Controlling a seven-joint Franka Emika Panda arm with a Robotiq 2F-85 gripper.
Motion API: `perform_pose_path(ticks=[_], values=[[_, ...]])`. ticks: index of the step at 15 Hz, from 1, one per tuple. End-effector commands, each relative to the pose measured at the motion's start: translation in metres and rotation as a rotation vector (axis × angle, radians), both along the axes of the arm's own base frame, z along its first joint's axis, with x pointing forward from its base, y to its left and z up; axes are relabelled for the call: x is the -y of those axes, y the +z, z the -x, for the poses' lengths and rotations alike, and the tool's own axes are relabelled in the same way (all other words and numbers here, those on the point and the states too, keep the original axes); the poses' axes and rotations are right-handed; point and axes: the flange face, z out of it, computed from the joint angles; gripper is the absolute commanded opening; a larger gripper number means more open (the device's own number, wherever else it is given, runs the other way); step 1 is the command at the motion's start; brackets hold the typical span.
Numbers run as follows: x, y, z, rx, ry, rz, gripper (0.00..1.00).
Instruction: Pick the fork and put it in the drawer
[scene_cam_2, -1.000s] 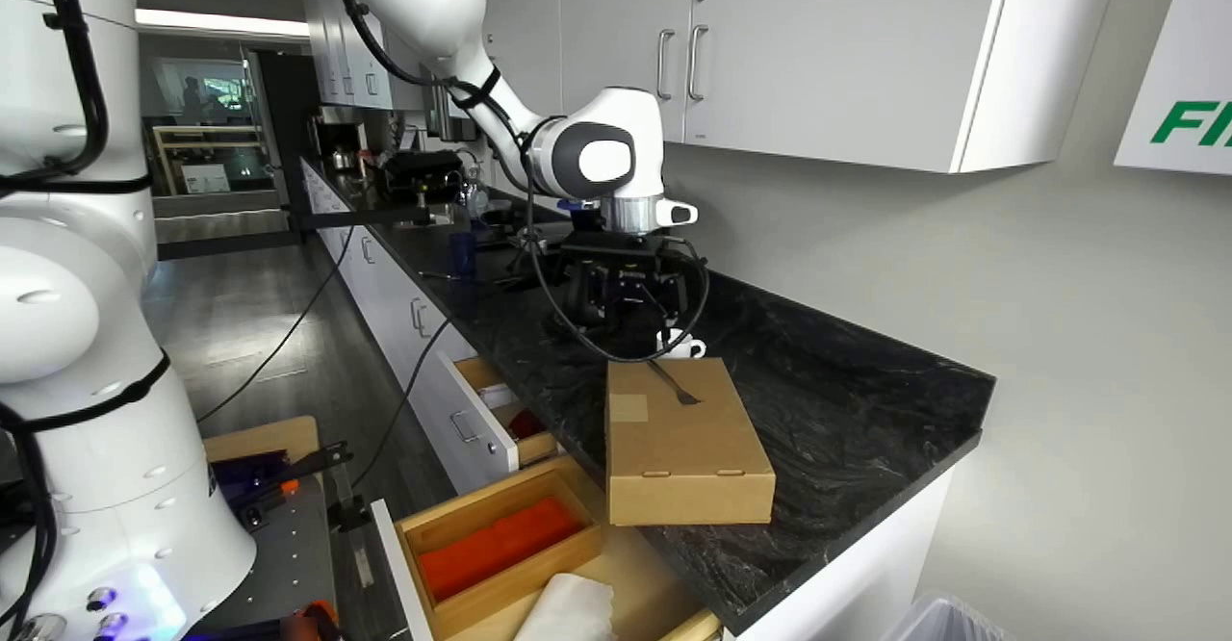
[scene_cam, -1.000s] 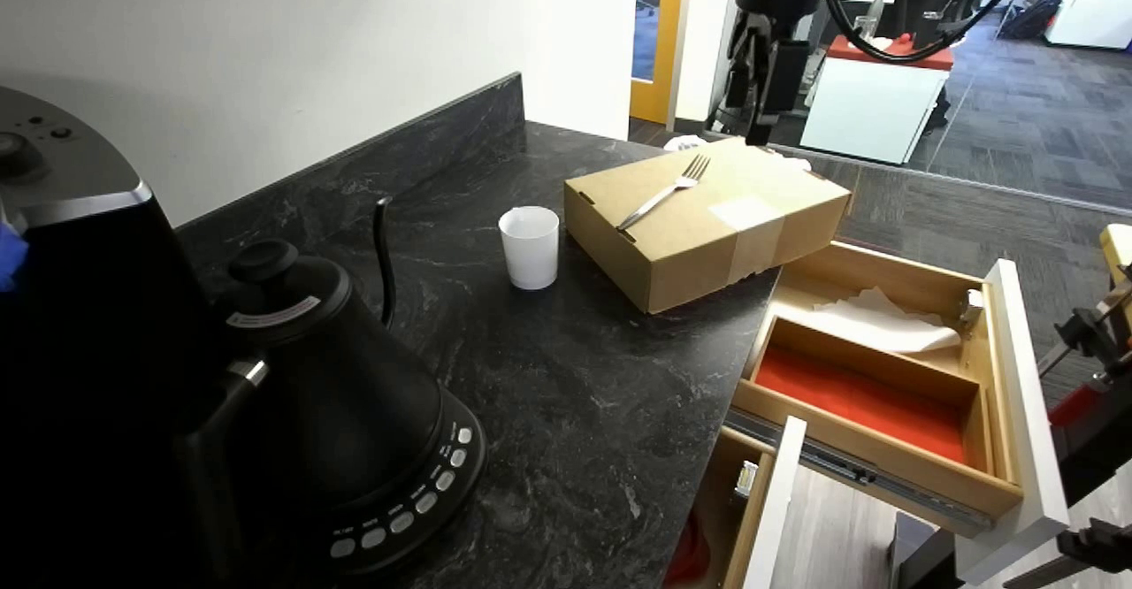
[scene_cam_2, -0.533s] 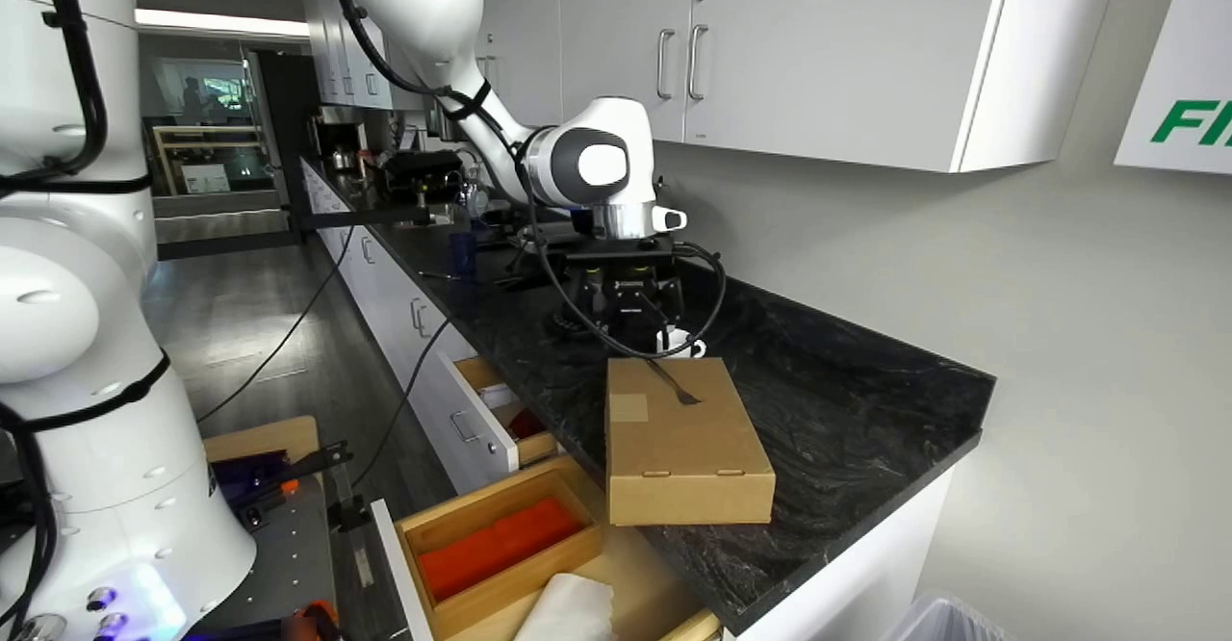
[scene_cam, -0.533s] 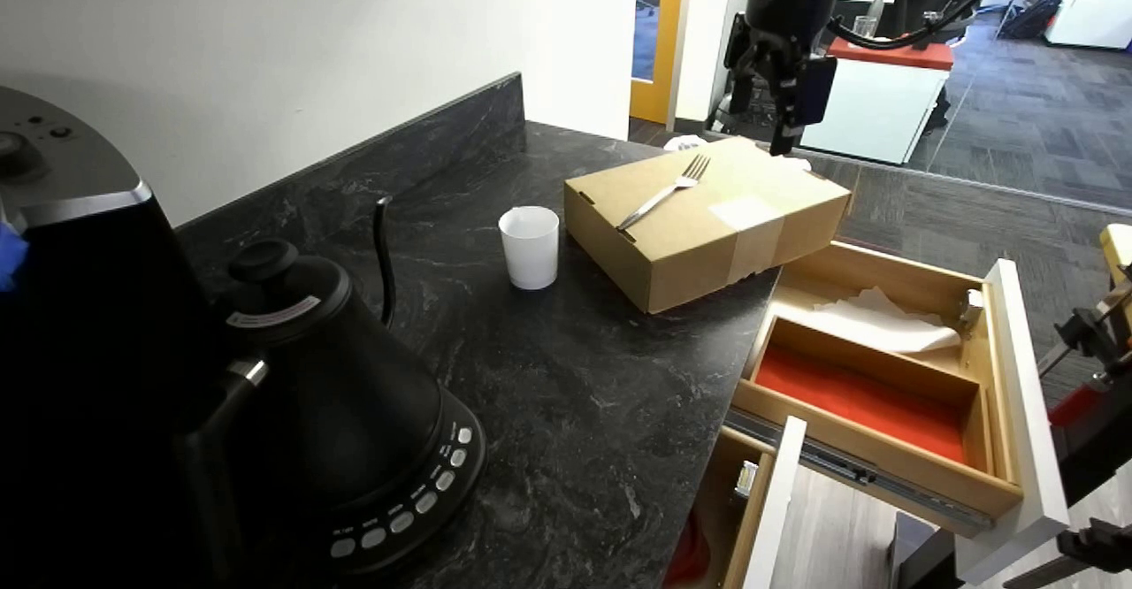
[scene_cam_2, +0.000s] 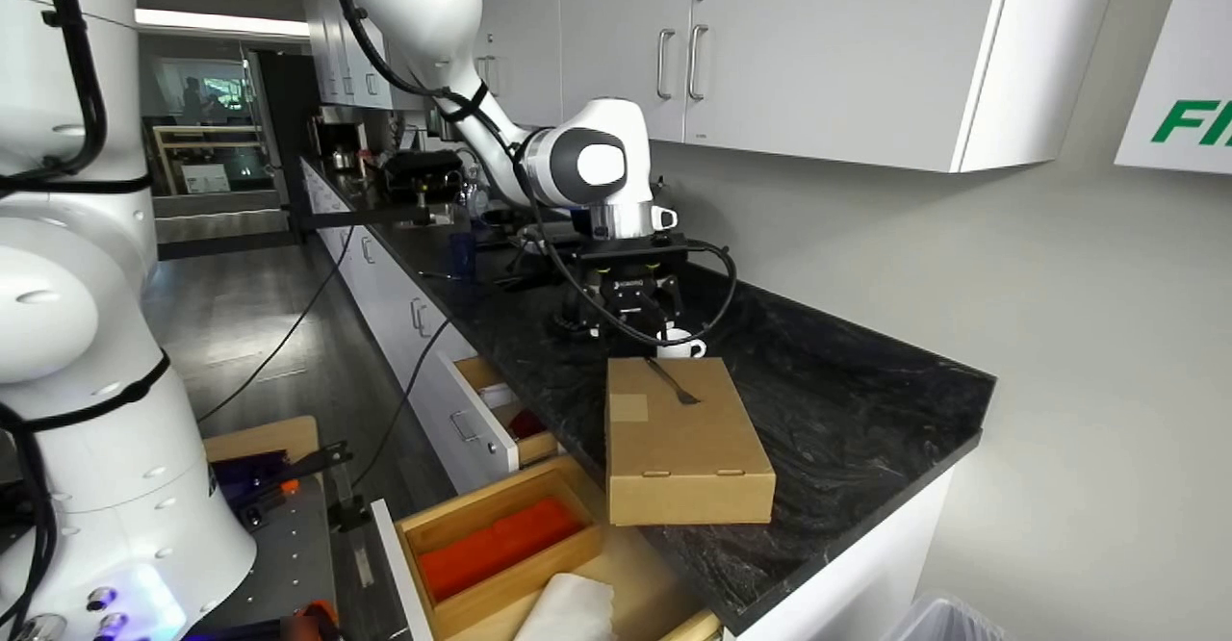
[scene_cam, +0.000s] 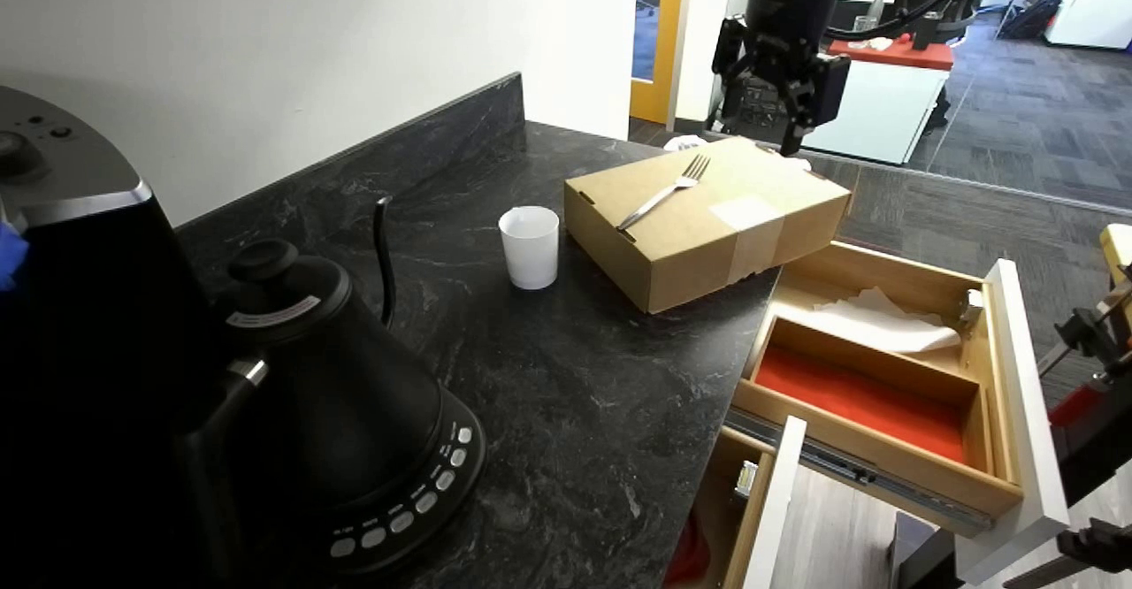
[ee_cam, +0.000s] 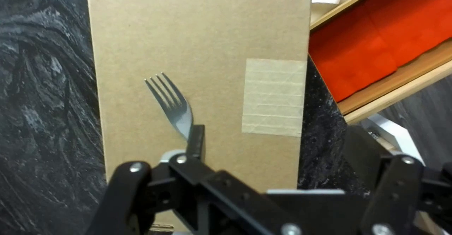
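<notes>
The tool [ee_cam: 277, 139] hangs higher than the cardboard box [ee_cam: 212, 34], its jaws wide apart, and on that box lies the fork [ee_cam: 180, 116], slantwise, bare cardboard on either side of its tines. The box sits at the tabletop [scene_cam_2: 857, 420] edge with the pulled-out drawer [scene_cam: 875, 368] below, its red-orange compartment open upward. Green letters starting with F run out of frame on a white sign [scene_cam_2: 1193, 54]; the kettle [scene_cam: 345, 394] button labels are too small to read.
</notes>
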Motion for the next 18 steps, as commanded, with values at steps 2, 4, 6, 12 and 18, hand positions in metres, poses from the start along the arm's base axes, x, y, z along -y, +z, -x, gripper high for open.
perform_pose_path(ticks=[2, 4, 6, 12, 18], values=[[-0.002, 0.004, 0.017, -0.049, 0.257, -0.014, 1.00], [-0.002, 0.003, 0.020, -0.077, 0.345, 0.010, 1.00], [-0.001, 0.001, 0.023, -0.095, 0.400, 0.023, 1.00], [-0.005, -0.010, 0.012, -0.089, 0.389, 0.009, 1.00], [-0.005, -0.009, 0.012, -0.089, 0.390, 0.009, 1.00]])
